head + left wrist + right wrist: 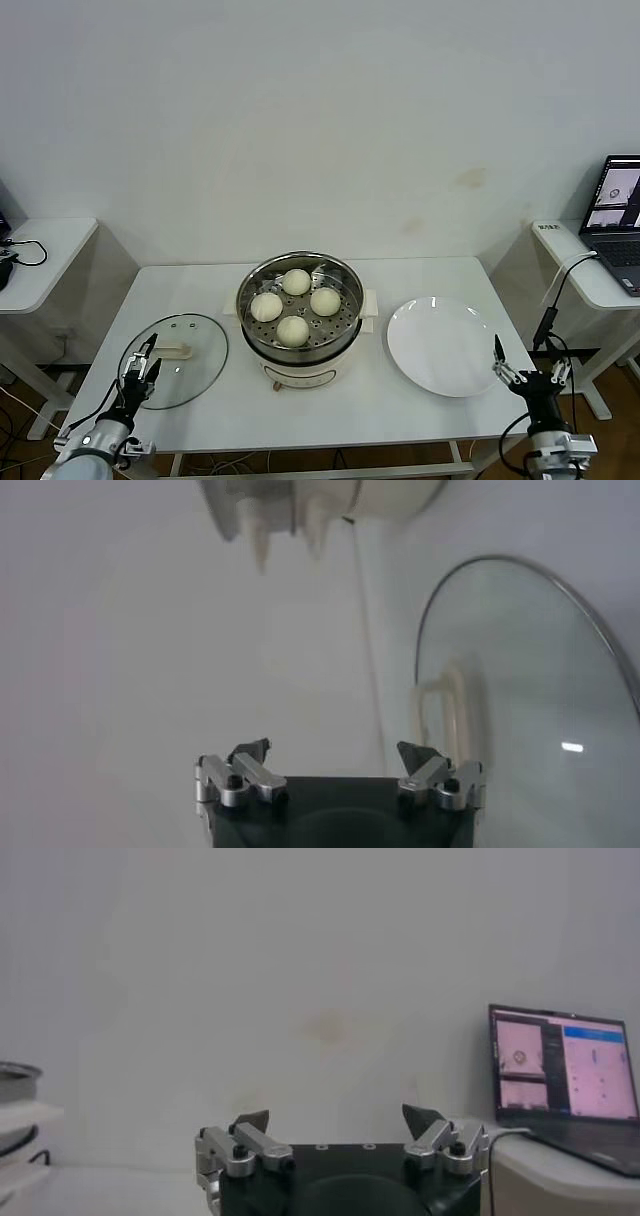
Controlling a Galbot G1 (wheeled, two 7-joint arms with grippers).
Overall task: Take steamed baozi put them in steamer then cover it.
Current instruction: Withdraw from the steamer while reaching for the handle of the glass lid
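Four steamed baozi [295,303] sit on the perforated tray of the steamer [345,340] at the middle of the white table [330,420], the cover [195,370] lying flat to its left and a white plate [440,345] to its right. The left gripper [143,368], fingers spread and empty, hangs over the cover's near edge, apparently not touching it. The right gripper [528,375], equally spread and empty, hangs off the table's right front corner near a laptop [615,215].

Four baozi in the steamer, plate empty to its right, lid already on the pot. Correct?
Not quite: the lid isn't on the steamer. The head view shows it lying flat on the table to the steamer's left, by the left gripper. The four baozi and empty plate are as you say.
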